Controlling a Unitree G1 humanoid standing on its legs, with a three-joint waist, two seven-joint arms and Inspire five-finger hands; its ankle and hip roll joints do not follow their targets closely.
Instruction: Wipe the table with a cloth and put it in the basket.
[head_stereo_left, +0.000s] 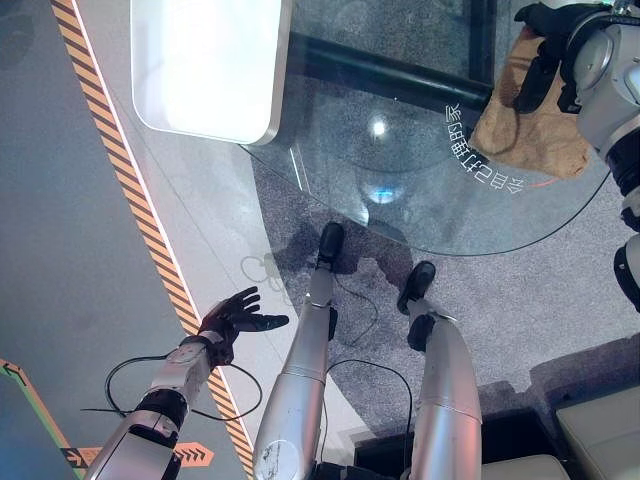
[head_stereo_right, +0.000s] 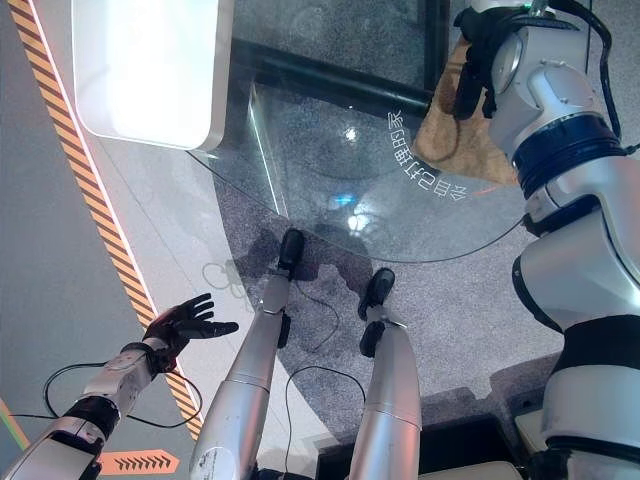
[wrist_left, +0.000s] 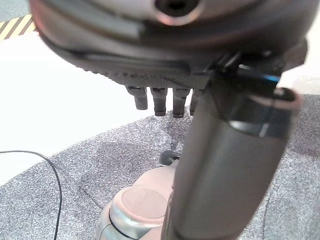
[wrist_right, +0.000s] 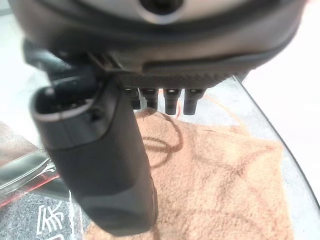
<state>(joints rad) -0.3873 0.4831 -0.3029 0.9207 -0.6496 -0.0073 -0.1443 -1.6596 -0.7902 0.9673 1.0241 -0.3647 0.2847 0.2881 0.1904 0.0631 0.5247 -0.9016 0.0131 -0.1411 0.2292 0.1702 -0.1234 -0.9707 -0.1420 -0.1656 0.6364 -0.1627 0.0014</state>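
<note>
A round glass table (head_stereo_left: 420, 190) stands over a speckled grey carpet (head_stereo_left: 500, 300), with a pale floor to the left edged by a yellow-and-black hazard stripe (head_stereo_left: 130, 190) and a white rounded slab (head_stereo_left: 205, 65) at the table's far left. The tan cloth (head_stereo_left: 525, 120) lies flat on the glass near the table's far right edge. The right hand (wrist_right: 165, 100) hangs over it with fingers straight and relaxed, gripping nothing; whether the fingertips touch the cloth cannot be told. The left hand (head_stereo_left: 235, 318) is low at the near left, well apart from the table, above the striped floor, its fingers spread open and empty.
</note>
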